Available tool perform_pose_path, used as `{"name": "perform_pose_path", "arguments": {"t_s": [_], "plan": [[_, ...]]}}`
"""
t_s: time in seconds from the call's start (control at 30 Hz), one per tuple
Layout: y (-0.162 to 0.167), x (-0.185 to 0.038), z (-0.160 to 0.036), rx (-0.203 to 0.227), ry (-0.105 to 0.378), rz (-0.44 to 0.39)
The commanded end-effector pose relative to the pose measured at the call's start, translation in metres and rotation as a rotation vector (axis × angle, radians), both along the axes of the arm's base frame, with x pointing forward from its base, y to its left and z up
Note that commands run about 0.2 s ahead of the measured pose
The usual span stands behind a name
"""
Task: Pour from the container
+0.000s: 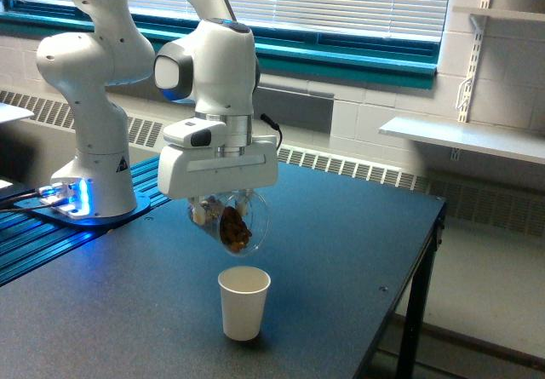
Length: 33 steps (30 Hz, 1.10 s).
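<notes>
Dark grey tabletop (341,251) under me, window blinds behind. My white gripper (223,209) pinching small clear rounded plastic cup (234,222), tilted, brown crumbly bits inside, held above and apart from white paper cup (243,301). Fingertips mostly hidden, grip seemingly at cup's wall.

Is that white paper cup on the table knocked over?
No, the white paper cup stands upright on the dark table, open end up, below the clear container held in the gripper.

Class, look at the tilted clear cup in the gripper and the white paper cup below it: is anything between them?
Nothing visible. Only open air separates the clear cup from the white paper cup standing on the table.
</notes>
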State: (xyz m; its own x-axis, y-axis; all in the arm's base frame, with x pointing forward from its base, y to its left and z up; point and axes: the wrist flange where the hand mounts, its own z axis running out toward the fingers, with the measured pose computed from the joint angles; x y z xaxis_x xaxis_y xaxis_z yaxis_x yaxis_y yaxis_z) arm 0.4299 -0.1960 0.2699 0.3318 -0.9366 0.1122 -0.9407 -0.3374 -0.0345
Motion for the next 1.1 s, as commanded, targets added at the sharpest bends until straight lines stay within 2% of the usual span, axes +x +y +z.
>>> {"name": "perform_pose_path", "arguments": {"t_s": [0.03,0.77,1.1], "plan": [[0.0061,0.0041,-0.0032,0.016,0.016,0.029],[0.0097,0.0037,-0.0049,0.045,0.047,0.037],[0.0011,0.0075,-0.0011,0.044,0.045,0.022]]}}
